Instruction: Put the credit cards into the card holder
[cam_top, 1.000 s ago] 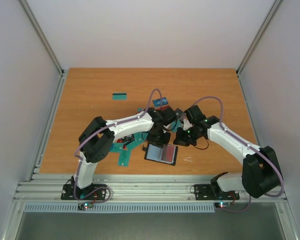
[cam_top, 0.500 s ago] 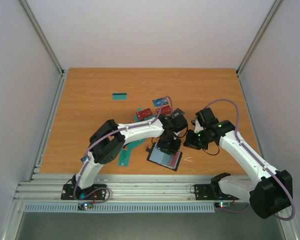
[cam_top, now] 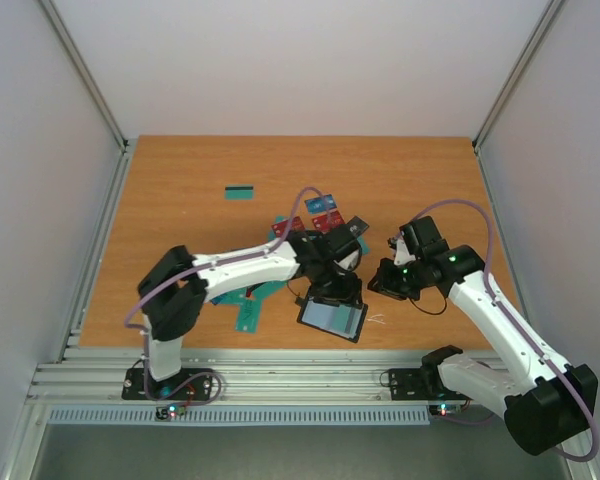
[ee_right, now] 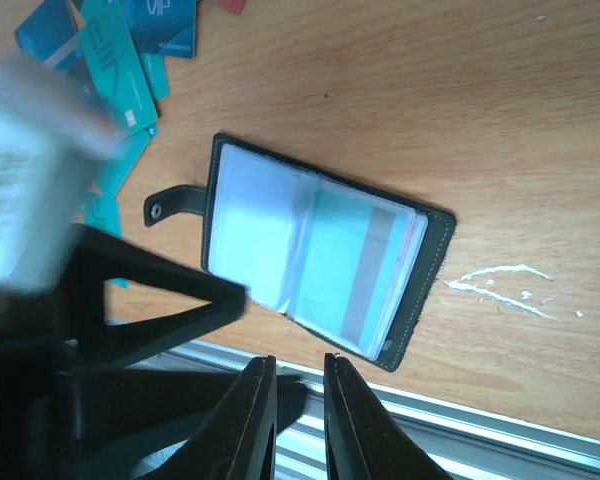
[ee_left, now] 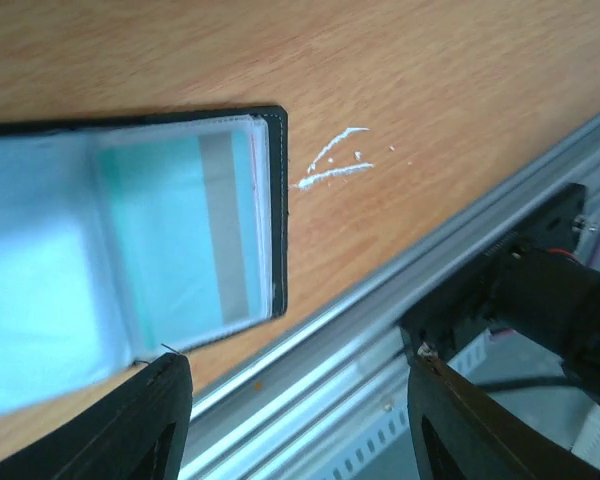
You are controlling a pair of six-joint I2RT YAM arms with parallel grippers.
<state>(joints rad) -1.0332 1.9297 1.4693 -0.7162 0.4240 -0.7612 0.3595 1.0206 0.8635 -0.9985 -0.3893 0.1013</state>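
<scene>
This looks like a robot test cell in a lab: a wooden table boxed in by plain white panels and aluminium rails, with a left arm and a right arm bolted at its near edge.

Blue card: lettering, possibly "VIP"; teal card print too blurred.

One card holder, open. Credit cards: one pocketed teal card inside holder; one lone teal card far beyond holder; six or more clustered beside holder, some hidden. Two arms.
</scene>
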